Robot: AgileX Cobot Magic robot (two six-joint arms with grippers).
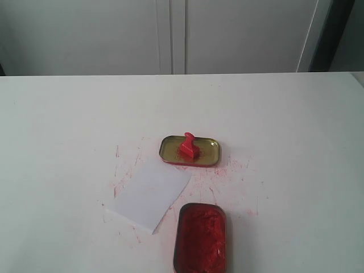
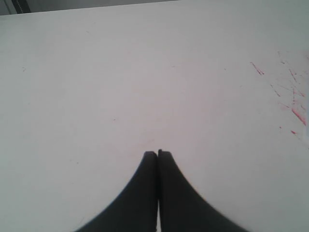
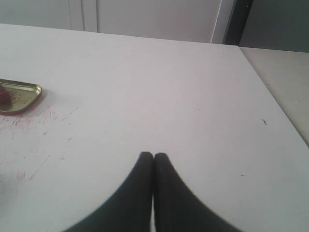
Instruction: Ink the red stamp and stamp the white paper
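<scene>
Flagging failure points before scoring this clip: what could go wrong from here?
The red stamp sits small and low inside the shallow lid, so a grasp could catch the rim and drag it. The white paper lies loose, a corner near the open ink tin; it may slide or smear when pressed.

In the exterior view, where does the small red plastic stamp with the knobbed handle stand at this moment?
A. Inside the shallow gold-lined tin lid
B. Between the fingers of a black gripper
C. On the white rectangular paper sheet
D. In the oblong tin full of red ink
A: the small red plastic stamp stands inside the shallow gold-lined tin lid, apart from the white paper sheet and the oblong tin of red ink.
</scene>
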